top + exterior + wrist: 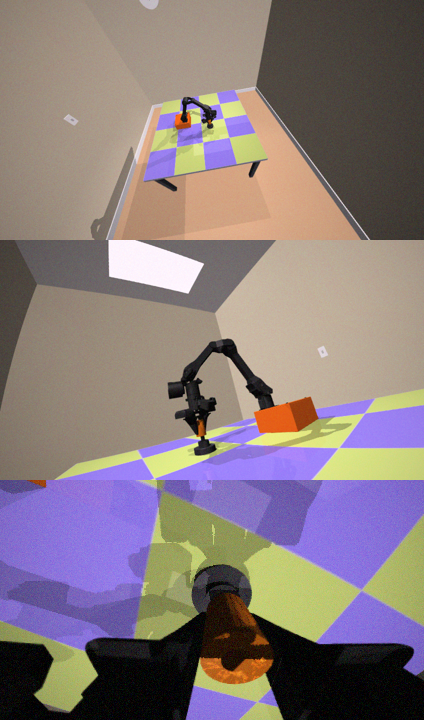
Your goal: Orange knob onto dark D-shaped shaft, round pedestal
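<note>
The shaft's [202,438] flat side cannot be made out; only a short dark stub shows between the knob [201,427] and the pedestal [205,448]. The gripper [199,424] is clamped on the knob, a smooth orange tapered cylinder held upright directly above the pedestal. In the wrist view, the knob [231,630] covers the shaft, and the pedestal's [199,591] dark rim rings the knob's far end.

Clamped between the fingers of the black parallel-jaw gripper [198,424], orange tapered knob [201,428] directly above round dark pedestal [205,448] on checkered table [342,460], right of it the orange base box [285,415].
</note>
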You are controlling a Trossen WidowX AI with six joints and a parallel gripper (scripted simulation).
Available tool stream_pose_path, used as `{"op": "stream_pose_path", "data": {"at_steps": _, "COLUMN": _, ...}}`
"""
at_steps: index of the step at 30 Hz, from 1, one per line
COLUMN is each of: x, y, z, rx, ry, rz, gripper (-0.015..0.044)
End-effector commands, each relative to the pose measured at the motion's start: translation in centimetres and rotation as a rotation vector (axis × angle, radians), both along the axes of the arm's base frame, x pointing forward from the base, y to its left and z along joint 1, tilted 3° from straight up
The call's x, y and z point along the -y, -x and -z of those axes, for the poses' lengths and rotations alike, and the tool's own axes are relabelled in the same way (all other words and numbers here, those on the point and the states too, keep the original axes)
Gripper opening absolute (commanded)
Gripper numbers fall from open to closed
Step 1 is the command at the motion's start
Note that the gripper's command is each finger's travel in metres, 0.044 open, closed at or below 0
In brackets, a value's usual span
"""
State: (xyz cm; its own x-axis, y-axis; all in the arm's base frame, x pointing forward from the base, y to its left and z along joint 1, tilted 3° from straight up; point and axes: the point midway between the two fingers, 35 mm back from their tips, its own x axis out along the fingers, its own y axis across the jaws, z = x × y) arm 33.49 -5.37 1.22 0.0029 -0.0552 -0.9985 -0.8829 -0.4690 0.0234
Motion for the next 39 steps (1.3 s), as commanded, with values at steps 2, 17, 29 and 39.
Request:
{"op": "stream_pose_path", "data": {"at_steps": 2, "x": 0.16, "y": -0.27, "z": -0.15, "rx": 0.025, "ry": 0.002, "rz": 0.348, "gripper": 0.0}}
{"op": "stream_pose_path", "data": {"at_steps": 17, "x": 0.19, "y": 0.02, "z": 0.02, "rx": 0.084, "ry": -0.004, "rz": 1.394, "gripper": 0.0}}
{"op": "stream_pose_path", "data": {"at_steps": 29, "x": -0.16, "y": 0.53, "z": -0.22, "rx": 0.127, "ry": -0.009, "rz": 2.168, "gripper": 0.0}}
{"op": "stream_pose_path", "data": {"at_steps": 39, "x": -0.38, "y": 0.47, "z": -0.28, "rx": 0.132, "ry": -0.01, "rz": 2.265, "gripper": 0.0}}
